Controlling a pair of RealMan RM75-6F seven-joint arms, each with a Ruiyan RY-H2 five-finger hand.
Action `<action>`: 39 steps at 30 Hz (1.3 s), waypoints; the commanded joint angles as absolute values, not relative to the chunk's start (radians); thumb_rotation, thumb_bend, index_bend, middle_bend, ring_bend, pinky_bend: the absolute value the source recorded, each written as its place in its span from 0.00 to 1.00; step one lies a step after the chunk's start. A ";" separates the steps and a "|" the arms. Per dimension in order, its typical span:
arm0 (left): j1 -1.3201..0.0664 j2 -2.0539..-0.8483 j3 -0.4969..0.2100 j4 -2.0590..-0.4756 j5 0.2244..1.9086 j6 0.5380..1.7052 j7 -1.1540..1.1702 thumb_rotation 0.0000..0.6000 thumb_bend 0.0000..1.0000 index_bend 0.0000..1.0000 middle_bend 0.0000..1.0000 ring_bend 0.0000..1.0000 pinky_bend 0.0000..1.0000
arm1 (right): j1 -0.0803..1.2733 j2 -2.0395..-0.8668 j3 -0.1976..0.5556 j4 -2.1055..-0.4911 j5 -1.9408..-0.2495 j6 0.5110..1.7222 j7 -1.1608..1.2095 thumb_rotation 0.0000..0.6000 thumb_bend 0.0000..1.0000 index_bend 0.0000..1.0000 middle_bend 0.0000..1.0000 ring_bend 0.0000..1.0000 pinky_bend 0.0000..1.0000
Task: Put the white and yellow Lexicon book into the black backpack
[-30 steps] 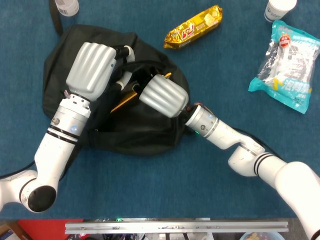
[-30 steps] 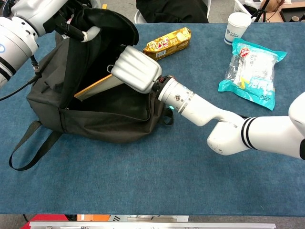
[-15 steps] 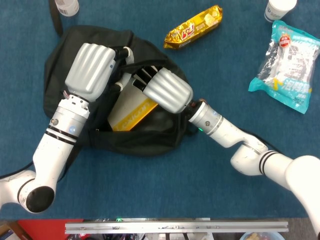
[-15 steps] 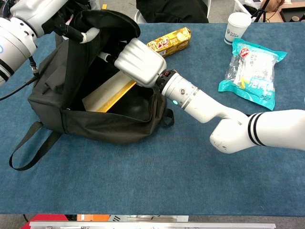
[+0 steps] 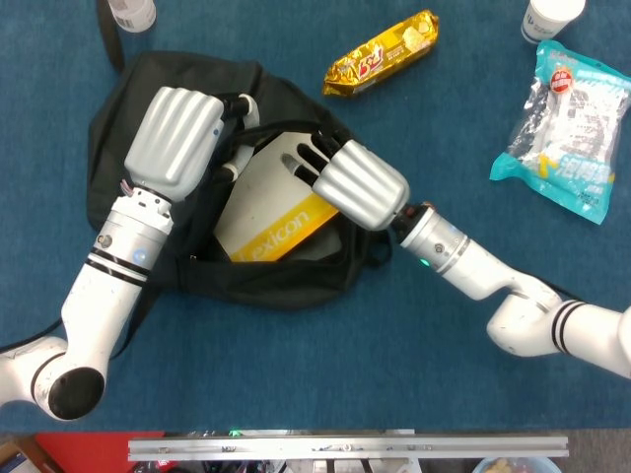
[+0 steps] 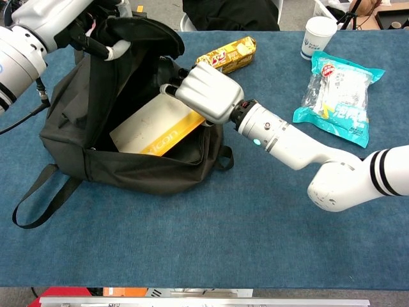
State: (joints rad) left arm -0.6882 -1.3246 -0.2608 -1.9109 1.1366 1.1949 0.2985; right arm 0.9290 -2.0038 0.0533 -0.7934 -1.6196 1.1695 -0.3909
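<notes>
Beyond the left hand [image 5: 177,140], at the top edge of the head view: a dark strap and the base of a pale bottle [image 5: 131,13], cut off by the frame. Left hand clenched on the upper flap of the black backpack [image 6: 96,163], lifting it and holding the mouth wide; fingers [image 6: 114,50] curled into the black fabric in the chest view. Below that hand, a loose black strap [image 6: 32,203] trailing off the bag toward the near edge.

Between the two hands, inside the open mouth: the white and yellow Lexicon book [image 5: 274,210], lying tilted, white cover up, yellow band with the title toward the lower rim, resting within the main compartment. Right hand [image 5: 357,182] at the book's right end, dark fingers [image 5: 310,158] spread flat on the white cover, pressing on it; no clear grip around the edge to be seen, so whether clamped or merely resting cannot be told.

Beyond the right hand, a gold snack wrapper [image 5: 383,52] flat on the cloth. Further right, a teal and clear packet [image 6: 338,96], and past it a white paper cup [image 6: 318,35].

Everywhere beneath: a table under blue fabric [image 6: 211,236], a metal rail along the near edge. Behind the table in the chest view, dark shapes and clutter, too cropped to name.
</notes>
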 commanded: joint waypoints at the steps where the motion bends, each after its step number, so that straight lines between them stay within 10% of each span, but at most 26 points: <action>1: -0.688 -1.325 -0.260 -1.911 1.136 1.196 0.299 1.00 0.42 0.64 0.75 0.78 1.00 | 0.917 -2.007 0.061 -0.800 -1.608 1.163 -0.403 1.00 0.05 0.35 0.46 0.46 0.68; 8: -0.687 -1.329 -0.260 -1.909 1.136 1.201 0.304 1.00 0.42 0.64 0.75 0.78 1.00 | 0.906 -2.040 0.086 -0.773 -1.580 1.143 -0.414 1.00 0.05 0.41 0.54 0.61 0.96; 31: -0.684 -1.335 -0.257 -1.920 1.134 1.215 0.330 1.00 0.41 0.64 0.75 0.78 1.00 | 0.933 -2.142 0.148 -0.723 -1.546 1.131 -0.339 1.00 0.14 0.58 0.62 0.72 1.00; 39: -0.686 -1.335 -0.261 -1.923 1.126 1.214 0.336 1.00 0.42 0.64 0.74 0.78 1.00 | 0.905 -2.012 0.154 -0.924 -1.503 1.058 -0.311 1.00 0.13 0.10 0.35 0.37 0.61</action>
State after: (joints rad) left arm -0.6863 -1.3351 -0.2609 -1.9229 1.1259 1.2138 0.3360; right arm 0.9179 -2.0619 0.1481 -0.8560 -1.5266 1.0907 -0.3183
